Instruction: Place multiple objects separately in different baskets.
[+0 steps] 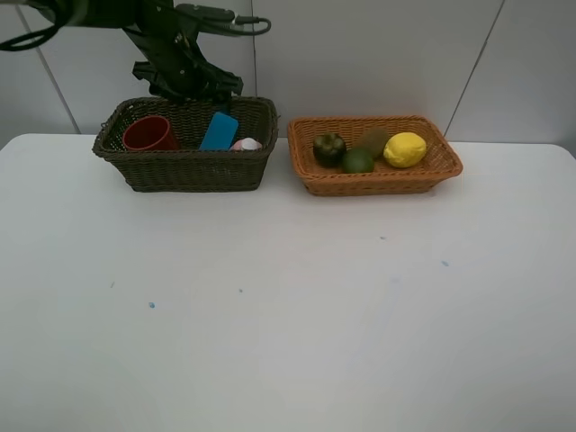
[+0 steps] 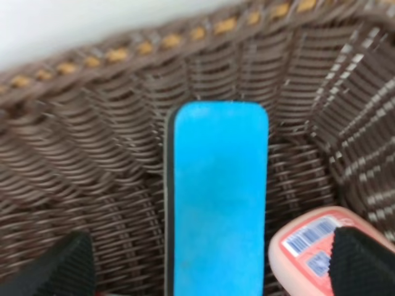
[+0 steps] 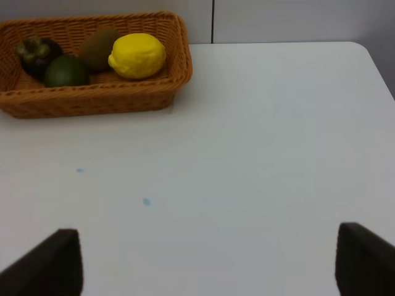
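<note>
— The dark basket (image 1: 184, 166)? Coarse woven wicker, matt; the orange basket (image 1: 373, 180) finer weave

— And inside? Blue block (image 2: 216, 197) matt, faintly grainy; lemon (image 3: 137, 55) waxy; table (image 1: 288, 306) smooth, matt white

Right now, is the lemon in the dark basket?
No, the lemon sits in the orange basket with the other fruit; the dark basket holds the cup and block.

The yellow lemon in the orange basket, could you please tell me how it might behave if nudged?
The yellow lemon looks rounded, so it would probably roll. The kiwi beside it and the orange basket wall would likely stop it quickly.
</note>
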Robot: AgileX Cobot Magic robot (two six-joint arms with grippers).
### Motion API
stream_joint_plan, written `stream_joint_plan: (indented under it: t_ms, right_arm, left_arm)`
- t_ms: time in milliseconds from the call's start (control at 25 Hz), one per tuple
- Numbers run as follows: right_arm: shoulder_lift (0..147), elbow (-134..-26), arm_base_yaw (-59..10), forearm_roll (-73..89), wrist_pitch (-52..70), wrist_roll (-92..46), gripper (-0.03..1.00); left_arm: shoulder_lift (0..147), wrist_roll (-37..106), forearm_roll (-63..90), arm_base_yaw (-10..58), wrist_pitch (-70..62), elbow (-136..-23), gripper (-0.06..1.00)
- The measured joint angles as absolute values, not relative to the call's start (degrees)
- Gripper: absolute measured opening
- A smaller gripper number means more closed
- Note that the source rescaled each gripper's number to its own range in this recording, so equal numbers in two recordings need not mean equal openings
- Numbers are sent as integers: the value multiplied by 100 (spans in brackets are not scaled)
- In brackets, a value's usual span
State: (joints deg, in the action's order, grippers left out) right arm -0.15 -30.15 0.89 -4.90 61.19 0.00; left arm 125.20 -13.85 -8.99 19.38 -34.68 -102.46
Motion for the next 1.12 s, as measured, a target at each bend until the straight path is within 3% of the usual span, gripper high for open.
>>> stream_joint_plan:
  t_ms: [600, 1120]
  right_arm:
    - [-15, -3015, 89, -490, 6119, 0, 87]
    - [-15, -3015, 89, -490, 6119, 0, 87]
  left_arm:
    - [10361, -1380, -1386, 2035, -5458, -10093, 98]
    - [7439, -1385, -1499, 2035, -5488, -7274, 98]
